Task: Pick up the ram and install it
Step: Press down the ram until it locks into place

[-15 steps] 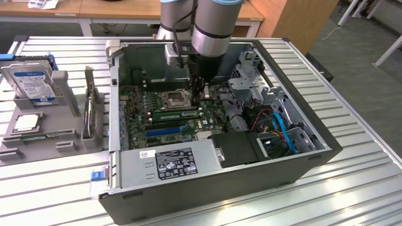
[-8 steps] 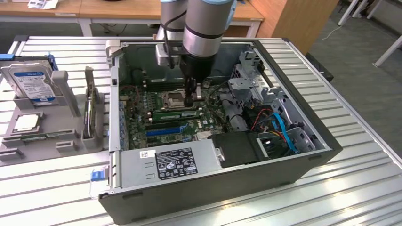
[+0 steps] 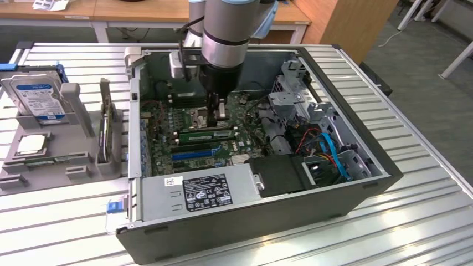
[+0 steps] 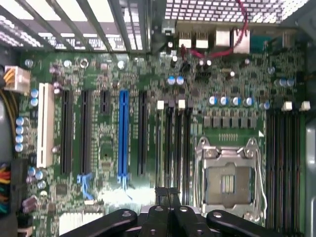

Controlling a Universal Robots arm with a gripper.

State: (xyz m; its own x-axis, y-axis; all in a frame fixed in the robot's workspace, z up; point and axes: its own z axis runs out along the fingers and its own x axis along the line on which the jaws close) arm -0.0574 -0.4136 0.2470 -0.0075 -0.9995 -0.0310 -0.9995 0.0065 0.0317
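Sitting in motherboard (image 3: 194,119): one ram (image 3: 207,134), shut gripper (image 3: 219,121) above.

Ext cam sits high and off the arm, looking down at an angle on the open PC case (image 3: 258,221) on the slatted table (image 3: 414,166), far enough back to take in the whole case mid-frame plus desks in the upper bkgd. Wrist cam looks straight down into the case from close up, motherboard (image 4: 148,74) across most of the frame. Both views share the motherboard (image 3: 194,119) w/ its blue slot (image 4: 123,133) and CPU socket (image 4: 229,182).
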